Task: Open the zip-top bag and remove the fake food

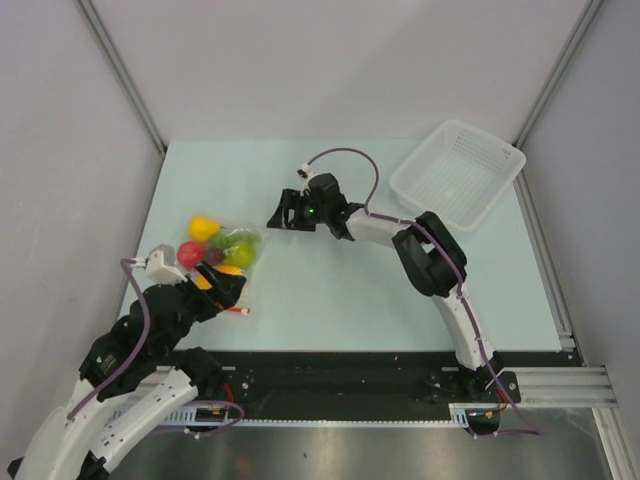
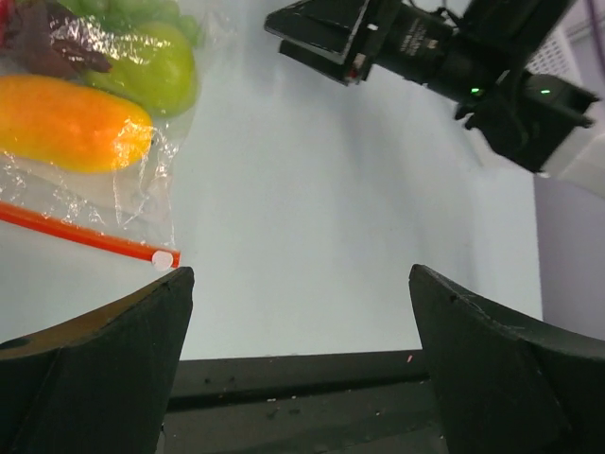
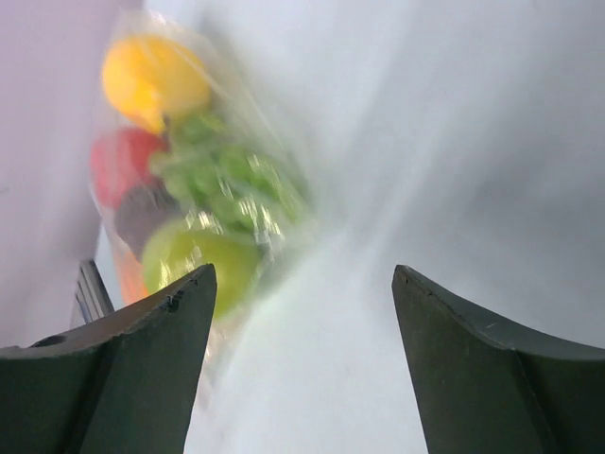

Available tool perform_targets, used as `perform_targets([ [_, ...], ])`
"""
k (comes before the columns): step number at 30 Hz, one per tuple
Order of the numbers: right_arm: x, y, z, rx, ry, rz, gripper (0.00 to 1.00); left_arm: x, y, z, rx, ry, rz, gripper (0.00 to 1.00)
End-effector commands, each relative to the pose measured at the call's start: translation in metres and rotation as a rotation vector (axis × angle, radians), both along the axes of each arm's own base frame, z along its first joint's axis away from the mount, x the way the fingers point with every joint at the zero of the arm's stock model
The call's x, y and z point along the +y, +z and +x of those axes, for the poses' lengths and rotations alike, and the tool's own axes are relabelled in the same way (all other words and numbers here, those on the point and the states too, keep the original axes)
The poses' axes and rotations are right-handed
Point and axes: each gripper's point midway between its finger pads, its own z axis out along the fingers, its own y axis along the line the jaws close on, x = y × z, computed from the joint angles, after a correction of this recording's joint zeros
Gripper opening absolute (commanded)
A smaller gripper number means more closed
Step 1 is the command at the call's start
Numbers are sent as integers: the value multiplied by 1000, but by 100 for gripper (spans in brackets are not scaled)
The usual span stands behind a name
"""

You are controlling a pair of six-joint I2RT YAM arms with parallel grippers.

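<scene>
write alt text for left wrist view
Zip-top bag of fake food lies at upper left on the table, its orange zip strip toward the camera. The open left gripper frames the bottom; the right gripper hovers at upper right.

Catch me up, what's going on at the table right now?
Neither arm holds anything. The zip-top bag lies on the table, at its left side, with the fake food inside it. The left gripper hovers open high above the bag's orange zip strip end. The right gripper, open too, faces the bag from its other side, not touching. No fruit is out yet.
</scene>
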Motion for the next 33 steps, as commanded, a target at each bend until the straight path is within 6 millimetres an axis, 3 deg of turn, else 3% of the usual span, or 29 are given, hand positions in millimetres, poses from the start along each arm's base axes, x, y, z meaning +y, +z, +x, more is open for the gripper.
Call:
perform_targets([
  [1, -11, 24, -58, -15, 130, -45, 83, -19, -21, 8, 85, -45, 28, 99],
  [2, -8, 43, -74, -43, 169, -6, 85, -20, -25, 10, 102, -44, 42, 100],
  [3, -7, 44, -85, -41, 188, 2, 88, -21, -28, 12, 122, -37, 53, 99],
  [4, -13, 27, -102, -4, 202, -15, 88, -20, -30, 12, 138, -30, 63, 99],
  [5, -4, 38, -118, -2, 223, 31, 89, -21, -34, 14, 161, -21, 78, 99],
  [7, -6, 20, -143, 50, 242, 39, 90, -23, -32, 17, 151, -25, 75, 99],
  [9, 4, 20, -164, 71, 248, 76, 90, -28, -24, 19, 114, -52, 53, 99],
  [10, 4, 10, -175, 96, 248, 74, 90, -30, -23, 19, 103, -65, 50, 99],
  [14, 30, 8, -202, 132, 276, 166, 89, -36, -13, 15, 40, -125, 26, 98],
  [15, 36, -3, -210, 169, 282, 166, 88, -37, -7, 14, 7, -137, 11, 97],
  [20, 53, -1, -210, 219, 287, 241, 76, -40, 3, 7, -46, -192, -7, 94],
  [29, 70, 1, -211, 314, 297, 333, 53, -40, -2, 4, -31, -198, -4, 90],
  [33, 75, 11, -209, 325, 309, 370, 43, -44, -2, 5, -32, -216, -12, 90],
])
